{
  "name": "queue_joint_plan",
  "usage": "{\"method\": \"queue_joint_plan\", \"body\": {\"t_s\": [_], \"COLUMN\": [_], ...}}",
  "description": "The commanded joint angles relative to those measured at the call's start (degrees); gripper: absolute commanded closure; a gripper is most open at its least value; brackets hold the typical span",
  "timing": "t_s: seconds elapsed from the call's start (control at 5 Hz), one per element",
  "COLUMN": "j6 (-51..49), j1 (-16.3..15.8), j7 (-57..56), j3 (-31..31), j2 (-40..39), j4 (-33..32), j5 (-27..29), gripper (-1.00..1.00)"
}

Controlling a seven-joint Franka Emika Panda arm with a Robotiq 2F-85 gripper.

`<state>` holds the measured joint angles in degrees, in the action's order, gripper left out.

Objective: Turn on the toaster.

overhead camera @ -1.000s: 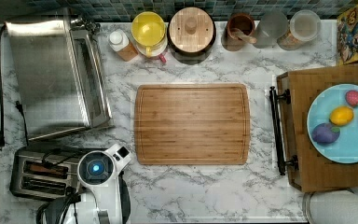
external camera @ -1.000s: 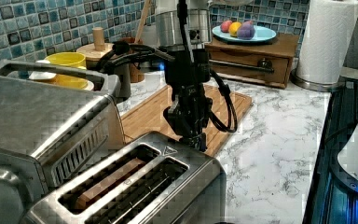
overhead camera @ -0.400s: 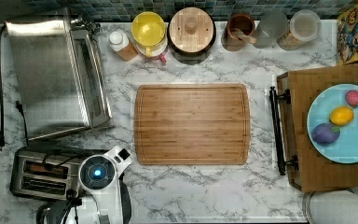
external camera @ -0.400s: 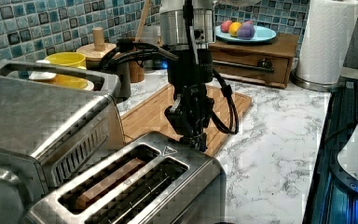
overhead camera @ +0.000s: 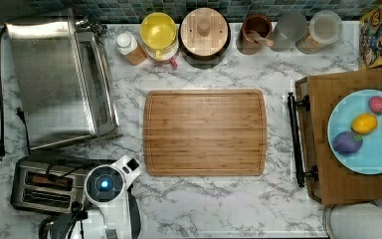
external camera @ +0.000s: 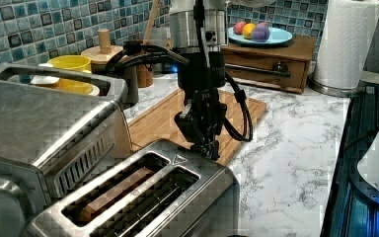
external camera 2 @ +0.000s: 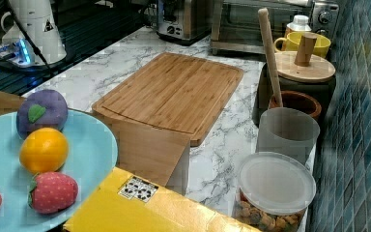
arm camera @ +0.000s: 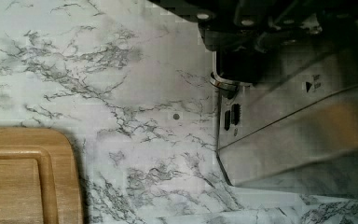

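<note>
The toaster is a small steel box with two long slots, at the counter's front corner in the top view's lower left. In the left view the toaster lies in the foreground with something brown in one slot. My gripper points down, shut, at the toaster's far end, its tips level with the top edge. In the wrist view the dark gripper sits against the toaster's end face, just above a chrome-ringed knob. The lever is hidden under the fingers. From above, the arm's wrist covers the gripper.
A large steel toaster oven stands right behind the toaster. A wooden cutting board lies mid-counter. Jars, a yellow bowl and a lidded pot line the tiled back wall. A wooden box carries a blue plate of toy fruit.
The gripper has stayed at the toaster's far end. The toaster has not moved.
</note>
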<state>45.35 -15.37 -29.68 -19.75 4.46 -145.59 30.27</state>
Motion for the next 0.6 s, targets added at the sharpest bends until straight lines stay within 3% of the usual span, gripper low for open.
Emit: {"method": "queue_joint_plan", "body": {"t_s": [0.2,0.6], "j6": [6.3,6.3], "j1": [4.4,3.4], "j7": [2.6,2.6], "j3": [3.8,4.8], "j2": [-4.4,-4.4], "j4": [-11.0,-10.9], "j5": [-1.4,-1.4], "gripper": [1.0,1.0]}}
